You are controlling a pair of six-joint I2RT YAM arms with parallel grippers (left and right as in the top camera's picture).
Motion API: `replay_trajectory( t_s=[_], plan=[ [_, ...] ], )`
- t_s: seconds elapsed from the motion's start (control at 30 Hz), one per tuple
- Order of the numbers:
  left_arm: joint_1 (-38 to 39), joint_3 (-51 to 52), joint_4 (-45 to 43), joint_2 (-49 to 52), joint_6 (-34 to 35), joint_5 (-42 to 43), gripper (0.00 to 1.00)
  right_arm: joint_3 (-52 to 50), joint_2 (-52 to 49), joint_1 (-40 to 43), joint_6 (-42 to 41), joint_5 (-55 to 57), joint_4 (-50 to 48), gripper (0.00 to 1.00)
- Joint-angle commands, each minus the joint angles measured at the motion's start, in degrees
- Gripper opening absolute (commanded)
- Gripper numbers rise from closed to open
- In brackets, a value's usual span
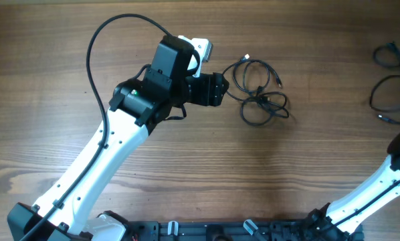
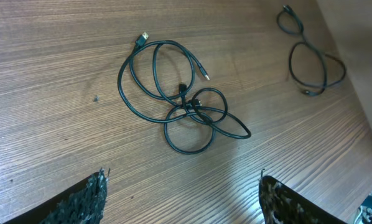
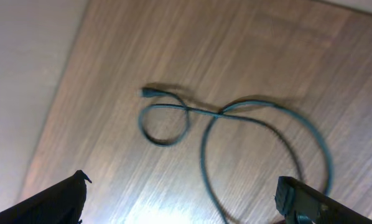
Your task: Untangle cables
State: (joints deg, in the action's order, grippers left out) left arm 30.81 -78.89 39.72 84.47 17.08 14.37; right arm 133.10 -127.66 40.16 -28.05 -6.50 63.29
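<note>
The cables [image 2: 180, 102] lie tangled on the desk [image 2: 49, 56] just ahead of your released left pincer [image 2: 183, 190], the nearer one; your right pincer [image 3: 183, 199], also released, hangs well apart over a separate cord [image 3: 236, 118]

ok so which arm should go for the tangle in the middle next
Left. Its open end effector faces the tangled cables from close by; the right arm is far off to the side, over a separate cable.

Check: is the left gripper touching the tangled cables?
Apart. The left wrist view shows the left gripper open, with a strip of bare table between its fingertips and the tangled cables.
</note>
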Motion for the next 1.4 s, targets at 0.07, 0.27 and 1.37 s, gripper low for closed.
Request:
replay_trajectory(
  t_s=[0.07, 0.27, 1.37],
  plan=[
    [0.31, -0.07, -0.07, -0.35, -0.07, -0.55, 0.85, 0.42, 11.43, -0.20, 9.18, -16.26, 0.96, 1.00],
    [0.33, -0.07, -0.59, 2.89, 1.86, -0.55, 0.86, 0.42, 18.16, -3.56, 14.53, -26.18, 9.40, 1.00],
    [3.02, -0.11, -28.26, 37.68, 15.37, -6.25, 0.15, 0.28, 18.25, -13.33, 19.08, -22.91, 19.74, 1.00]
  ],
)
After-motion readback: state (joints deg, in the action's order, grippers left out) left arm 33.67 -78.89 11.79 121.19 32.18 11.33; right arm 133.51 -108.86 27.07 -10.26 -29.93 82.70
